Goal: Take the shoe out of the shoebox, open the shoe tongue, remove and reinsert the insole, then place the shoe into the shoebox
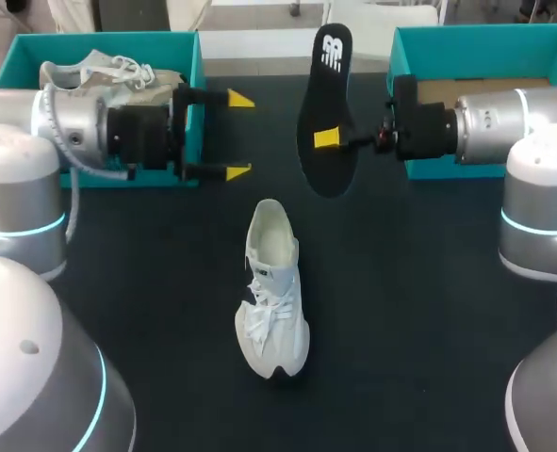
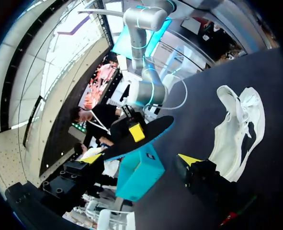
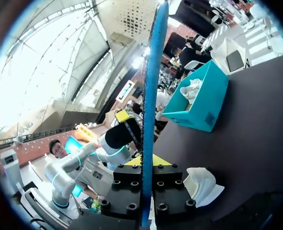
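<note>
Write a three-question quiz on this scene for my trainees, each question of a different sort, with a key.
1. True or false: the white shoe lies on the table, outside the left shoebox and the right shoebox.
2. What are the right arm's jaws shut on? A: a shoelace. B: the black insole. C: a box lid.
3. Fill in: the left arm's jaws are ____ and hold nothing.
Key: 1 true; 2 B; 3 open.
</note>
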Controlling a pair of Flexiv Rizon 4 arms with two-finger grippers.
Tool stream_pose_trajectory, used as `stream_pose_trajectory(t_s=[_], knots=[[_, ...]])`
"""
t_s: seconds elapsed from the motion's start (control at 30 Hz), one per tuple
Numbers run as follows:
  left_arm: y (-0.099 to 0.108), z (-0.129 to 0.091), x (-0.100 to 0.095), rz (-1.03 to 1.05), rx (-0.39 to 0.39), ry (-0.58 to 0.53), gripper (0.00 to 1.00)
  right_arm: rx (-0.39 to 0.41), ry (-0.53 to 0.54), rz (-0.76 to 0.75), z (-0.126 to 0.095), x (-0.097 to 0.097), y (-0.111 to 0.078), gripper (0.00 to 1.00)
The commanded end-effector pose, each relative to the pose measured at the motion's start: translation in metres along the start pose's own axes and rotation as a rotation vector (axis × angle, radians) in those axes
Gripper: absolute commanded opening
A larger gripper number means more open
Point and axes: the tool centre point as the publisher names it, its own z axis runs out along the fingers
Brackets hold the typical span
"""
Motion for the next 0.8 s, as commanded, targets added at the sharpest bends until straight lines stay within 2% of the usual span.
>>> stream_pose_trajectory(t_s=[0.03, 0.2, 0.3, 0.8], knots=[[0.002, -0.014, 0.017, -0.207, -0.099, 0.016, 1.00, -0.018, -0.005, -0.071, 0.006, -0.001, 0.002, 0.00], [0.012, -0.027, 0.046, -0.360, -0.171, 0.071, 1.00, -0.001, 0.005, -0.169, 0.008, 0.000, 0.009, 0.00], [0.021, -0.035, 0.064, -0.376, -0.261, 0.142, 1.00, -0.015, 0.057, -0.240, 0.011, 0.001, 0.012, 0.00], [0.021, -0.035, 0.064, -0.376, -0.261, 0.142, 1.00, -0.015, 0.057, -0.240, 0.011, 0.001, 0.012, 0.00]])
